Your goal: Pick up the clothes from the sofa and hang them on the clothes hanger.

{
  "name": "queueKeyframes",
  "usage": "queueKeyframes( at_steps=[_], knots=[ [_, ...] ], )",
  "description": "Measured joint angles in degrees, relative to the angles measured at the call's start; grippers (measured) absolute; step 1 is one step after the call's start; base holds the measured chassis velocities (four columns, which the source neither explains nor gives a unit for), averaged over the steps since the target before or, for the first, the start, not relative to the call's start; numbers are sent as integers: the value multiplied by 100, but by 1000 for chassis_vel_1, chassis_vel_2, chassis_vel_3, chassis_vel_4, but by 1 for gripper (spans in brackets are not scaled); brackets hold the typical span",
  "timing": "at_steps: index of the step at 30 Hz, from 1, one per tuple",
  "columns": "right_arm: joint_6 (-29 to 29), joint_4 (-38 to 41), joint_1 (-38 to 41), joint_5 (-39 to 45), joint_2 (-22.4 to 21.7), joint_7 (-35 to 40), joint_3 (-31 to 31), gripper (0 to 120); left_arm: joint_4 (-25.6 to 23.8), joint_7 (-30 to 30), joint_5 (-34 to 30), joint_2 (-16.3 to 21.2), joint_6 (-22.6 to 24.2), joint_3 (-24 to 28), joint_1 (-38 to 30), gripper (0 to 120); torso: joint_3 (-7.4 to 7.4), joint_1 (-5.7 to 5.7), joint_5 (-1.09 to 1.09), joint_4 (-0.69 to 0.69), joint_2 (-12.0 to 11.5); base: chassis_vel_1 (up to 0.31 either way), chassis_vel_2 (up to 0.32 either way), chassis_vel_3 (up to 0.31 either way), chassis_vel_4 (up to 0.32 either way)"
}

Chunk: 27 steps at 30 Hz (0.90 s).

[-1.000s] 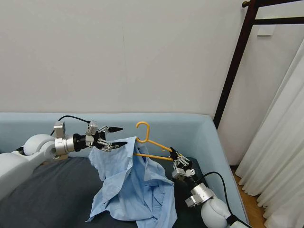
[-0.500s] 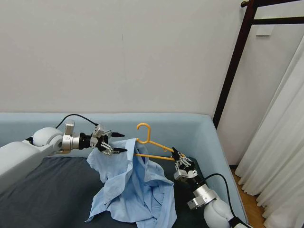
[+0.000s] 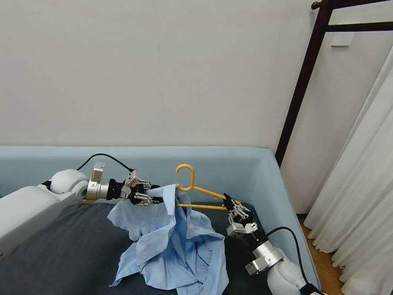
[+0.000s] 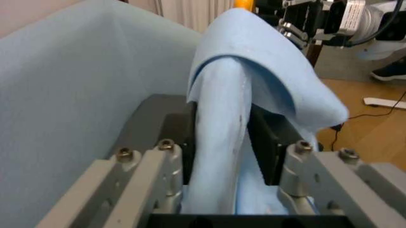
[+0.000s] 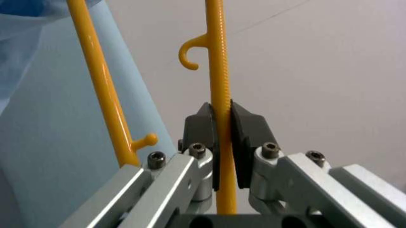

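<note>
**Shirt going onto the hanger, right gripper clamped, left still closing**

- Sofa (image 3: 268, 175): light blue walls, dark seat. It is the reference for every place below.
- Shirt (image 3: 177, 253): light blue. Most of it lies in a crumpled heap on the sofa seat towards the right end. One upper corner is lifted off the seat and draped against the hanger. Judged thin, light and floppy. It holds no shape, sags wherever it isn't held, and will likely slide on a smooth rod. Best held at the collar or shoulder edge on a doubled fold, not a single layer, so the weave doesn't creep out of the grip.
- Dark wooden rack (image 3: 302, 86): stands just past the sofa's right end, well above the seat.
- Hanger (image 3: 202, 192): yellow and thin, in the air above the seat, near the sofa's right end, hook towards the sofa back. Judged stiff, light and slick, so it could twist if pinched far from the hook. One end is already inside the shirt.
- Left gripper (image 3: 145, 195): above the seat, in front of the sofa back. The left wrist view shows its jaws still closing on a thick fold of the shirt (image 4: 219, 137).
- Right gripper (image 3: 237, 212): above the seat at the sofa's right end, pinching the free end of the hanger. The right wrist view shows its jaws tight on the hanger's (image 5: 219, 66) rod.
</note>
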Motion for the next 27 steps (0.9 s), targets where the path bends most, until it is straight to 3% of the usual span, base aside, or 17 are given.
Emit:
queueKeyframes(
  at_steps=[7, 19, 27],
  knots=[
    [11, -16, 41, -1, 5, -1, -37, 5, -17, -30, 67, 59, -81, -84, 111, 8, 0, 0, -1, 1, 0, 0, 0, 0, 0],
    [-77, 121, 10, 418, -71, -57, -109, 6, -80, -263, 53, -27, -151, -339, 305, 8, 0, 0, 0, 0, 0, 0, 0, 0, 0],
    [-287, 667, -396, 1703, -284, -101, -109, 37, -227, -777, -428, -154, -151, -581, 487, 8, 0, 0, -1, 0, 0, 0, 0, 0, 0]
  ],
)
